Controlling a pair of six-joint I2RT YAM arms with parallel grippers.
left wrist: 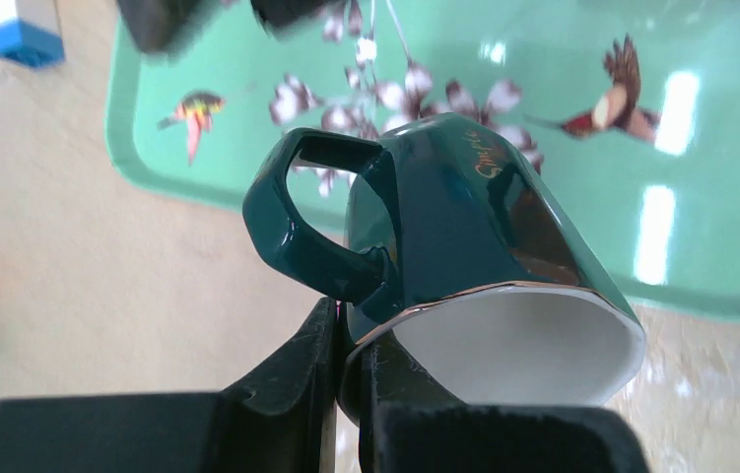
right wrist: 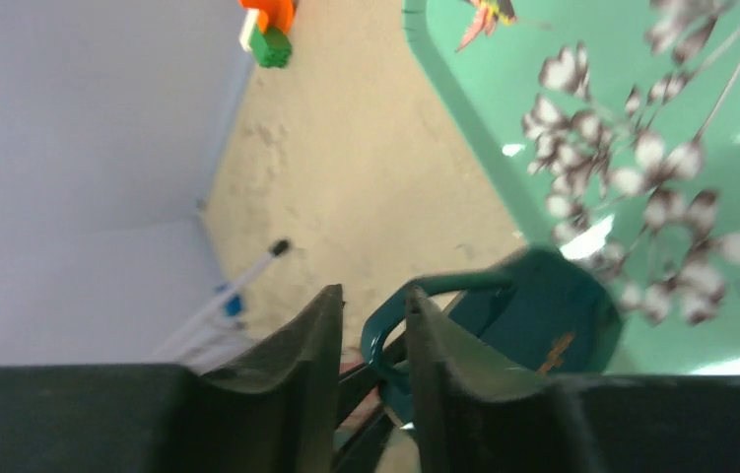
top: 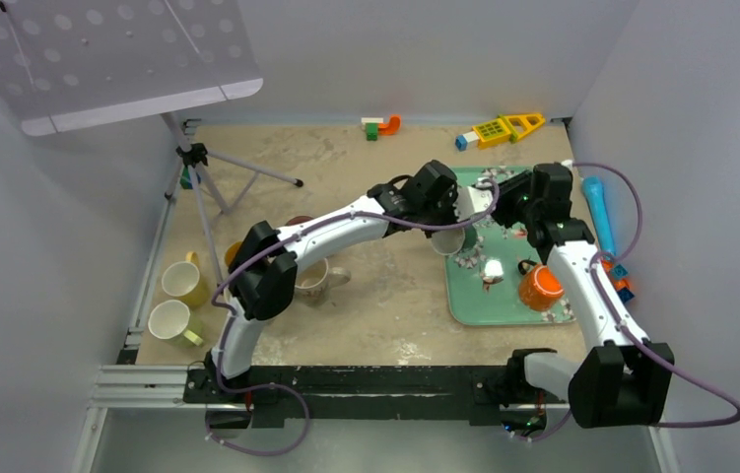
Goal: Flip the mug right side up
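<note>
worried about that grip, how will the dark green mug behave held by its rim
The dark green mug looks glossy and glazed, so it may slip in the left gripper, which pinches only its rim by the handle. It seems rigid ceramic, probably heavy enough to swing from that off-centre hold, and could chip if dropped.

The left gripper (left wrist: 348,340) clamps the rim of the mug (left wrist: 464,212); the right gripper (right wrist: 373,320) hovers just beside the mug, fingers (right wrist: 297,379) slightly parted.

Most of the mug (top: 445,243) in plain view beyond left gripper's fingers
</note>
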